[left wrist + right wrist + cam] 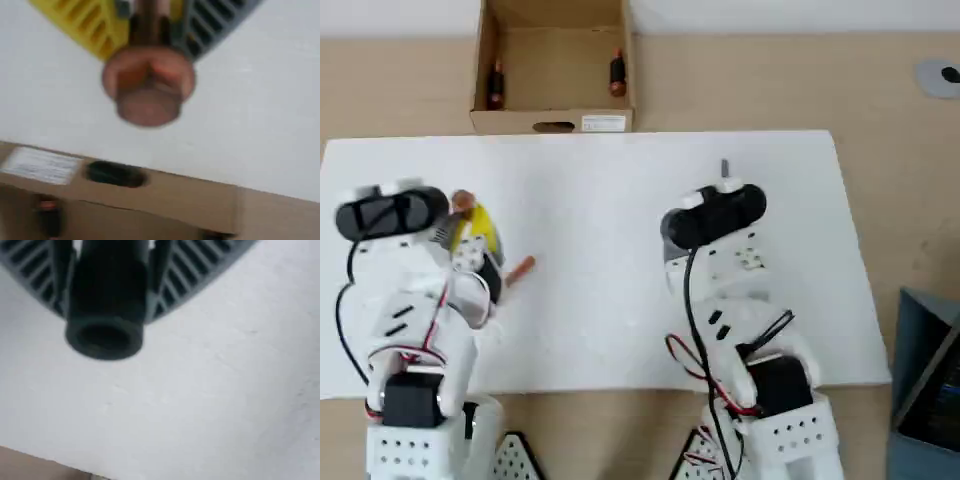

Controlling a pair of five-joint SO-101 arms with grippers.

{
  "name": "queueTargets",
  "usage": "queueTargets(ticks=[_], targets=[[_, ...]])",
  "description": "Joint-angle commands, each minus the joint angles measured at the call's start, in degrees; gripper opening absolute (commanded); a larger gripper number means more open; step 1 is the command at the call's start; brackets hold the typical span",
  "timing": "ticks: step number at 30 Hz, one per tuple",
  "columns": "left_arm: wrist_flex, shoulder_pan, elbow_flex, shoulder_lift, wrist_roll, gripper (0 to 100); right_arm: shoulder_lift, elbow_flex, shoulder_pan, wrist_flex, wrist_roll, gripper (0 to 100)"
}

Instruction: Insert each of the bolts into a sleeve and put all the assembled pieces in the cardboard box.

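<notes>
My left gripper (148,27) is shut on a copper bolt (148,87), whose head points toward the cardboard box (165,192). In the high view this bolt (463,200) is over the mat's left part, in the yellow-fingered left gripper (466,222). My right gripper (107,270) is shut on a black sleeve (105,315), its open end facing outward above the mat. The sleeve's tip (724,168) pokes out beyond the right arm near the mat's middle. A second bolt (520,268) lies loose on the mat beside the left arm. Two assembled pieces (617,72) (495,85) lie in the box (552,120).
A white mat (590,200) covers the table between the arms and the box. The box's near wall has a slot hole (115,174) and a white label (40,165). A dark bin (925,390) stands at the right edge.
</notes>
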Motion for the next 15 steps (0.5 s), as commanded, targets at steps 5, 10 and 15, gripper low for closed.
queueTargets(ticks=[5, 10, 15], targets=[[-1.67, 12.75, 0.0, -9.71, 11.96, 0, -7.78, -0.4, -1.1, -1.41, 0.35, 0.9], [-1.67, 14.68, 0.09, -11.74, 16.79, 0, -16.4, 0.84, -1.19, 3.25, 1.41, 0.9], [-2.11, 15.03, -1.05, -11.82, 18.29, 0, -22.9, 3.82, -2.59, 7.3, 3.16, 0.9]])
